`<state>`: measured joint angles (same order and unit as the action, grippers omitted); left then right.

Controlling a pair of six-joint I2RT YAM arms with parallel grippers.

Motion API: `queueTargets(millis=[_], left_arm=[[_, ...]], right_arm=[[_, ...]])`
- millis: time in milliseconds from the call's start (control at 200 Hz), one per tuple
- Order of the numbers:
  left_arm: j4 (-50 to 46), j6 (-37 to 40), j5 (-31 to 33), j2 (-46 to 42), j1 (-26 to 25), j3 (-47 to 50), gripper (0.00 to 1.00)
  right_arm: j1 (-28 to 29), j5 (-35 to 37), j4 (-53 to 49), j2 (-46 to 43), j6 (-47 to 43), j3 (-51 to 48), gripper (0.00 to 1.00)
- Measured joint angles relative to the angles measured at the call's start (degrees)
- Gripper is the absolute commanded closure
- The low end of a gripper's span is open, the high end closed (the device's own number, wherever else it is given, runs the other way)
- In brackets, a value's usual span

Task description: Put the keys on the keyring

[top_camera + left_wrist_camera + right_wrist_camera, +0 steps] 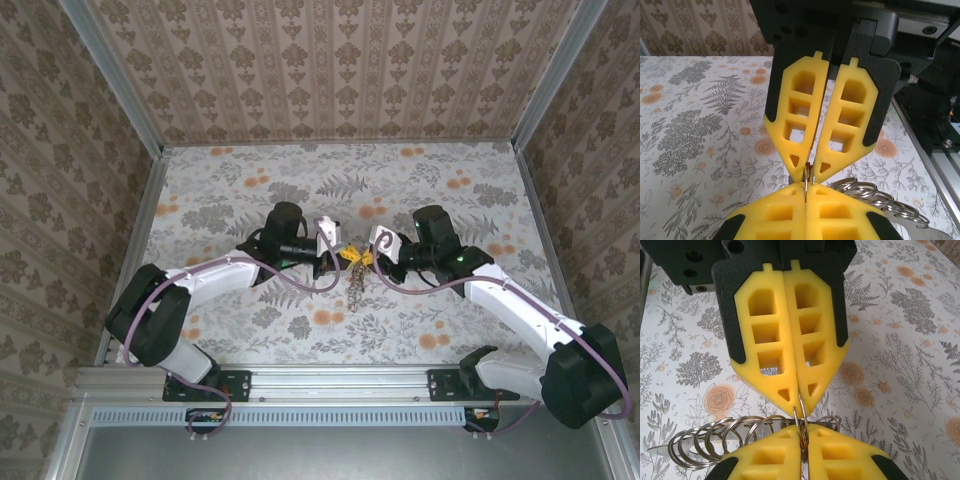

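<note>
The keyring [806,183] is a thin metal ring between both yellow grippers, which meet tip to tip above the table's middle. My left gripper [806,189] is shut on it from below in the left wrist view, and my right gripper [813,173] is closing on its two wire coils from above. In the right wrist view my right gripper [803,434] is closing on the keyring [801,416], with the left gripper [799,404] opposite. A row of linked steel rings [715,439] trails off sideways. A small metal cluster [355,288] hangs under the grippers. I cannot make out the keys.
The floral tabletop [450,310] lies beneath both arms. Patterned walls close in the back and sides, with metal rails [130,250] along the edges. A flat silver piece [657,451] pokes out beyond the linked rings.
</note>
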<state>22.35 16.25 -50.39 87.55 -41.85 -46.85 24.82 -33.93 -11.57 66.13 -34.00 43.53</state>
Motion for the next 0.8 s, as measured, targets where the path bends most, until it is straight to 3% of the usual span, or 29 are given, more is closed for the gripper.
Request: queueTargets(millis=[185,280,335,425,580,800], left_arm=[[11.02,-5.46,0.04,0.94,0.07,3.93,1.00],[12.72,-6.43,0.37,1.25,0.04,4.24,1.00],[12.52,-6.14,0.68,1.22,0.02,4.24,0.89],[9.07,-3.28,1.38,1.09,-0.24,3.45,0.76],[-3.56,4.55,4.20,1.09,-0.92,-1.46,0.75],[-8.68,7.54,5.60,1.09,-1.25,-2.99,0.75]], right_arm=[[-0.76,-0.94,1.14,0.00,1.27,-0.55,1.00],[-0.98,-1.05,1.09,-0.04,1.20,-0.50,1.00],[-1.01,-1.03,0.81,-0.04,1.14,-0.35,1.00],[-0.98,-1.01,-1.29,-0.04,0.76,0.48,1.00],[-0.24,0.33,-5.66,-0.02,-0.59,3.08,1.00],[1.49,3.32,-10.14,0.26,-2.60,5.73,1.00]])
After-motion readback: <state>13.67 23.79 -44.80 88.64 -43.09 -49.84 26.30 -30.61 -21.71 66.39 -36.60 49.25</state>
